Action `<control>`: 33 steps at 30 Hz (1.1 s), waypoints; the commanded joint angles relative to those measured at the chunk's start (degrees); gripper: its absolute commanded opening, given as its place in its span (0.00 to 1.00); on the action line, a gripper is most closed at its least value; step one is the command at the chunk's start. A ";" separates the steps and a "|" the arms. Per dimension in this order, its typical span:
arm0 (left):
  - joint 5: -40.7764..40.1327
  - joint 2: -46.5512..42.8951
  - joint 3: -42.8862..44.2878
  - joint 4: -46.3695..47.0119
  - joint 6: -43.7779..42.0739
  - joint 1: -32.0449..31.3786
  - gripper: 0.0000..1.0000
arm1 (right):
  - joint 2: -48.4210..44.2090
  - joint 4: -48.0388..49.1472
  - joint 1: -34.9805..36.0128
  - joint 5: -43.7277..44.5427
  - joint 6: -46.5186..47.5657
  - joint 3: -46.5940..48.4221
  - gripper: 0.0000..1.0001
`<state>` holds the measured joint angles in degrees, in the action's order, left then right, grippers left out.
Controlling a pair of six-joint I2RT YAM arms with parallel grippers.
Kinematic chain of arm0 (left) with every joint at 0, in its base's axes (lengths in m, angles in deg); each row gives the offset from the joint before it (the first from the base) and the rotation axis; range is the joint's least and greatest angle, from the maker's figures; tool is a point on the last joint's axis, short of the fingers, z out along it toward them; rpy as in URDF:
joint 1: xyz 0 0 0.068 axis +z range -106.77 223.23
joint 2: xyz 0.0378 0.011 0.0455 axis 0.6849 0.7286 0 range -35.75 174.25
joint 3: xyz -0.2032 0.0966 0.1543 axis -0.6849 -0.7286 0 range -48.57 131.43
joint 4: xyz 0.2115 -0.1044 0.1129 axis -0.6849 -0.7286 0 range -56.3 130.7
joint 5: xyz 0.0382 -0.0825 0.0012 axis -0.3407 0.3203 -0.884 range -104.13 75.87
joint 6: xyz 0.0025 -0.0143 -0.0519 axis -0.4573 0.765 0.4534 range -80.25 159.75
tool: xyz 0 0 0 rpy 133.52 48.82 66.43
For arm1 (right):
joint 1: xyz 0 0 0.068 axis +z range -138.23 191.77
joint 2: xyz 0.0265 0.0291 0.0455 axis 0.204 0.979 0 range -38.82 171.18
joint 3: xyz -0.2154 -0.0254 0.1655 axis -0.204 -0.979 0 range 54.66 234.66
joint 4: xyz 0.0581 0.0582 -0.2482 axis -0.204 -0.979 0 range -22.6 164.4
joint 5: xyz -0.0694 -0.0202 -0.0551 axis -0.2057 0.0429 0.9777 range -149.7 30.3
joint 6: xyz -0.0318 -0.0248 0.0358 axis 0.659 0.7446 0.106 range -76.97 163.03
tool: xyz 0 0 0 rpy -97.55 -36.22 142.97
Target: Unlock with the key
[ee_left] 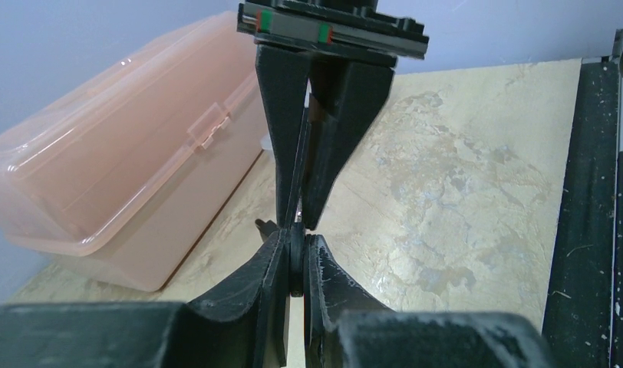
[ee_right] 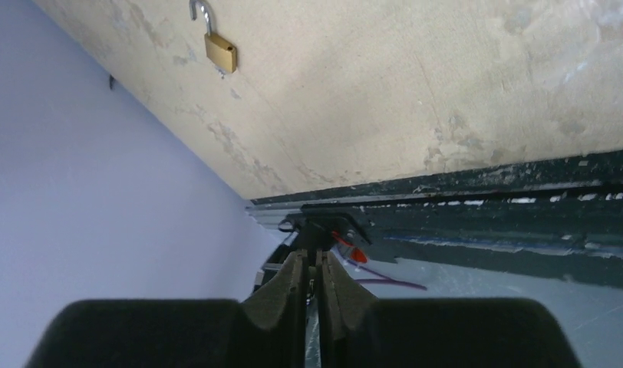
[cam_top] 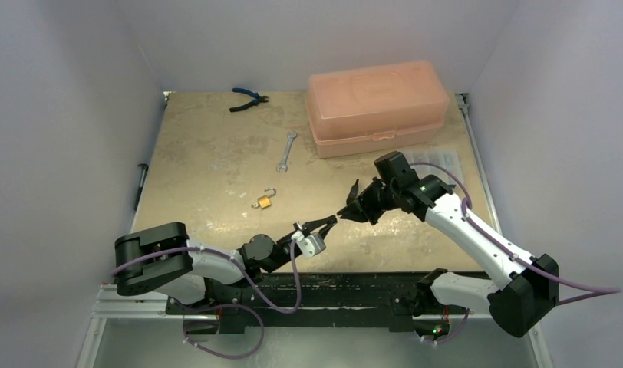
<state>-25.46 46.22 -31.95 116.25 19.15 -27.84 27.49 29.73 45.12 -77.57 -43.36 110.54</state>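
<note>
Your key (ee_left: 299, 169) hangs edge-on above the bench (cam_top: 216, 153), just right of the padlock (cam_top: 265, 201), its long axis running gripper to gripper. The right gripper (cam_top: 344, 212) is opening around it. The left gripper (cam_top: 329, 222), nearer the padlock, has jaws flanking the other end; they pinch it. The path looks unobstructed.

White arms (cam_top: 477, 230), black joints, looping purple cables (cam_top: 296, 285).
</note>
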 commanded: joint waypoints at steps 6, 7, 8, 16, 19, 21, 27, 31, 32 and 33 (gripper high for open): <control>-0.64 -8.23 -2.25 0.98 4.43 -0.36 0.00 | -4.49 9.57 -0.02 2.65 7.14 -0.61 0.99; -0.78 -9.77 -2.75 -0.43 4.81 -0.34 0.00 | -4.55 9.86 -0.01 3.68 8.15 -0.45 0.99; -0.88 -11.45 -3.18 -1.98 5.28 -0.38 0.00 | -4.33 9.60 -0.01 4.77 9.30 -0.05 0.99; -2.14 -26.53 -4.93 -19.39 8.82 -0.36 0.00 | 5.47 -2.79 0.00 21.54 22.44 9.53 0.99; -2.55 -31.88 -4.75 -27.49 9.77 -0.33 0.00 | 9.82 -6.47 -0.07 28.42 26.52 13.38 0.99; -3.34 -34.50 -3.85 -32.76 10.40 -0.34 0.00 | 12.62 -7.81 -0.20 30.77 28.22 15.52 0.99; -5.25 -40.32 1.78 -50.16 13.14 -0.39 0.00 | 20.21 -6.40 -0.71 31.26 32.03 19.13 0.99; -6.16 -41.44 6.87 -61.26 16.38 -0.39 0.00 | 25.18 -5.24 -1.76 30.38 34.14 20.41 0.97; -5.89 -41.11 8.47 -63.83 17.25 -0.34 0.00 | 26.38 -5.25 -2.19 29.75 34.92 20.65 0.96; -5.34 -40.84 9.71 -65.86 18.12 -0.34 0.00 | 27.37 -5.07 -2.64 29.26 35.13 20.90 0.95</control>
<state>-30.36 5.50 -29.11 62.57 32.39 -28.01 52.05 24.57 43.98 -48.92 -11.88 128.68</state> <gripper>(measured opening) 0.118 0.967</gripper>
